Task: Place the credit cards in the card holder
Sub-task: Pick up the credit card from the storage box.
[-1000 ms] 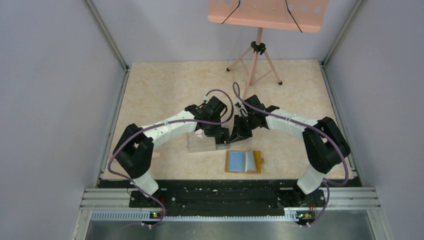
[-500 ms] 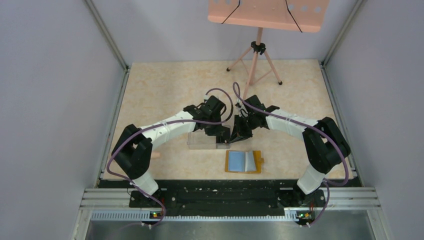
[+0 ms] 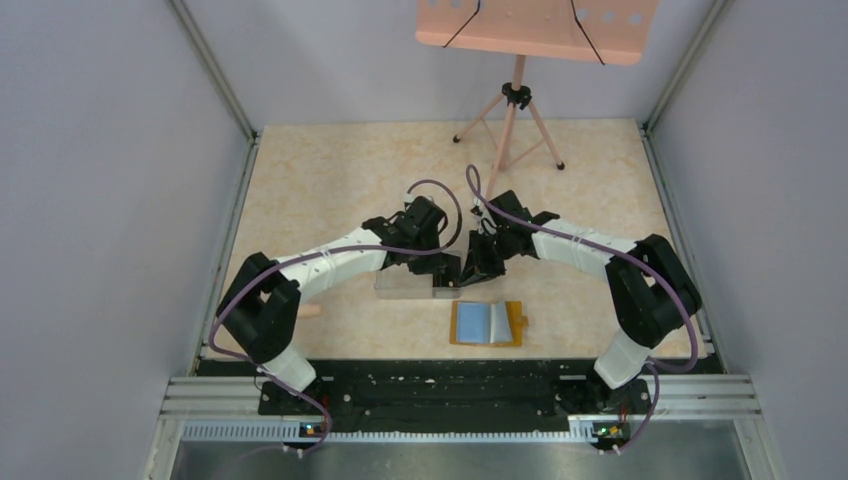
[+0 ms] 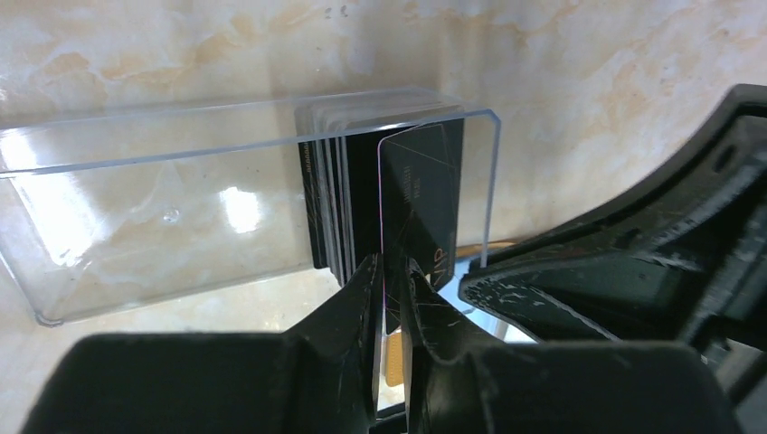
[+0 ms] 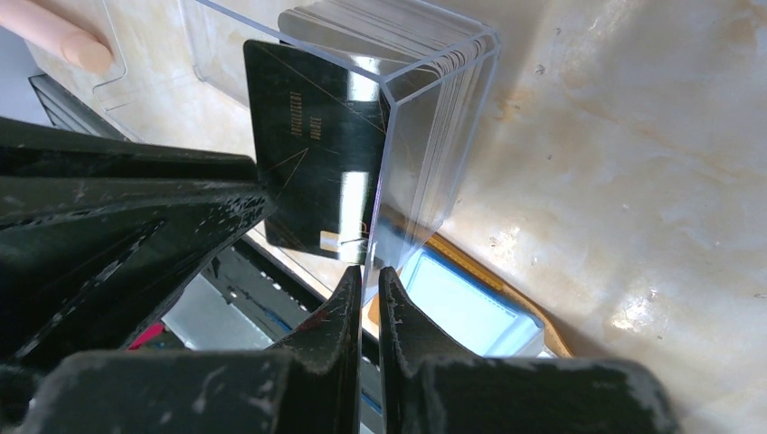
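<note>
Card point(image 4: 421, 203): thin, stiff, slick, I judge; best held by its edge.
Left gripper point(image 4: 389, 273): pinching that card.
Right gripper point(image 5: 366, 276): pinching clear box point(image 5: 425, 136) wall.

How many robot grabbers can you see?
2. The left gripper pinches a dark credit card at one end of the clear box. The right gripper pinches that box's end wall. No others seem hidden.

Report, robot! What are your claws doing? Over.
Left claw pinches one credit card. Right claw grips clear box. Card holder lies open nearby.
</note>
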You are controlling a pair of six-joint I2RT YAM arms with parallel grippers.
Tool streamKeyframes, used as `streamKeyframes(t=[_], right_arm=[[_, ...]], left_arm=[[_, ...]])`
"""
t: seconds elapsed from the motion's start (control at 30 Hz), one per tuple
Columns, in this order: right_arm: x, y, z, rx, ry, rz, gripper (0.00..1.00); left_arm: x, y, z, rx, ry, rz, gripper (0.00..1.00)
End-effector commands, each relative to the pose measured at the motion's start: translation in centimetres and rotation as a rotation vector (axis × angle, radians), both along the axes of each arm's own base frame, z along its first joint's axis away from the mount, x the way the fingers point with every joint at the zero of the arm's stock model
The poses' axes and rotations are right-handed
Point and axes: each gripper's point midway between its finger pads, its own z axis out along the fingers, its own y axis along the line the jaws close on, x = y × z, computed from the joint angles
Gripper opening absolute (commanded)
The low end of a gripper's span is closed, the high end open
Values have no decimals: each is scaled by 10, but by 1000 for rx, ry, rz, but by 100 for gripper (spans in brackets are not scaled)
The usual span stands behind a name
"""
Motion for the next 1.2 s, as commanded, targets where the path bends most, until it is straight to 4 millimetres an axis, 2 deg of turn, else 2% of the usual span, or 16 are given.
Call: streamKeyframes(t=[0.0, 0.27, 0.4, 0.57, 0.7, 0.97, 1.17], right_arm=[[-11, 7, 2, 32, 5, 44, 1], [-11, 7, 3, 34, 4, 43, 1], [-11, 7, 3, 35, 5, 42, 1], [-11, 7, 4, 35, 1, 44, 1], [-10, 7, 4, 37, -2, 44, 1], [-10, 7, 5, 36, -6, 42, 2], [-10, 7, 4, 35, -6, 43, 2]], left_arm=[[-5, -42, 40, -215, -46, -71, 17], [-6, -45, 40, -230, -45, -88, 17], [-7, -42, 27, -188, -14, -80, 18], [-8, -26, 9, -69, 35, -37, 18], [-7, -23, 5, -41, 46, -31, 26], [-4, -36, 18, -124, 4, -63, 27], [-2, -40, 32, -173, -34, -75, 33]])
